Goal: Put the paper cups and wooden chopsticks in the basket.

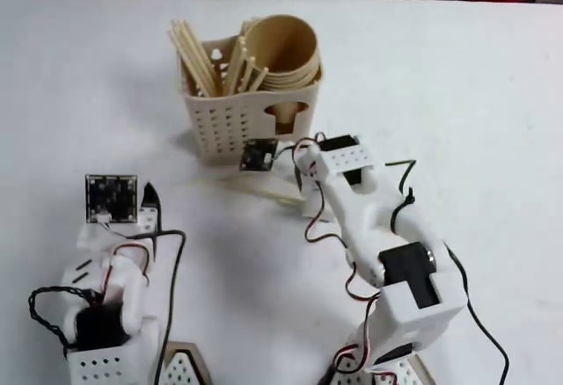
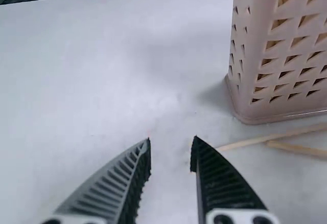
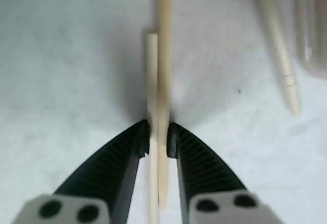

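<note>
Cream perforated plastic basket (image 1: pixel 230 121) stands at far middle of white table (image 1: pixel 457 95). Nested tan paper cups (image 1: pixel 283 47) and bundle of pale wooden chopsticks (image 1: pixel 198 55) already inside it, sticks leaning at one end, cups at the other. Right gripper (image 3: pixel 158 133) low over table just in front of basket, fingers clamped on pair of loose wooden chopsticks (image 3: pixel 164 55) lying side by side. One more tapered chopstick (image 3: pixel 276 40) lies near them, untouched. Left gripper (image 2: pixel 171 150) at near-left of table, apart from basket, fingers spread, above bare tabletop
</note>
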### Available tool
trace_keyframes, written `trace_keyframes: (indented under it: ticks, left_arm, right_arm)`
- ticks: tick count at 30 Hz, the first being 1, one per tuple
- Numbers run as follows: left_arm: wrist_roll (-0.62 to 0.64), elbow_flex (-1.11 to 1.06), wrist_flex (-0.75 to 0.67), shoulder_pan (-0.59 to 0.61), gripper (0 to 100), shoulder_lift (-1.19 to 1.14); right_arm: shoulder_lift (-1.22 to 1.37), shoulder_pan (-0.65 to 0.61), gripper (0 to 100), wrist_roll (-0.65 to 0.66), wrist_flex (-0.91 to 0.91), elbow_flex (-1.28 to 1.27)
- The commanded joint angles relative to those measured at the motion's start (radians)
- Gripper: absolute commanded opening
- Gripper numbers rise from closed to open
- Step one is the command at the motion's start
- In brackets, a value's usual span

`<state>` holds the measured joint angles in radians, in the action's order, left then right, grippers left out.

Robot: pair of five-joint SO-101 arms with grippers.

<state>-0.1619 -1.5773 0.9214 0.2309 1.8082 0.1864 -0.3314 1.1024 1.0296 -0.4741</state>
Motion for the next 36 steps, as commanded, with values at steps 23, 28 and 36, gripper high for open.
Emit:
trace_keyframes:
  ticks: [23, 28, 36]
  left_arm:
    - [-0.012, 0.005, 0.006, 0.008, 14, 0.013]
    - [-0.012, 0.005, 0.006, 0.008, 14, 0.013]
    - [-0.012, 0.005, 0.006, 0.008, 14, 0.013]
  right_arm:
    - [-0.611, -0.065, 1.8, 0.032, 0.027, -0.353]
    - [-0.604, -0.101, 2.3, 0.029, 0.027, -0.382]
    - [-0.512, -0.107, 25.5, 0.029, 0.018, -0.376]
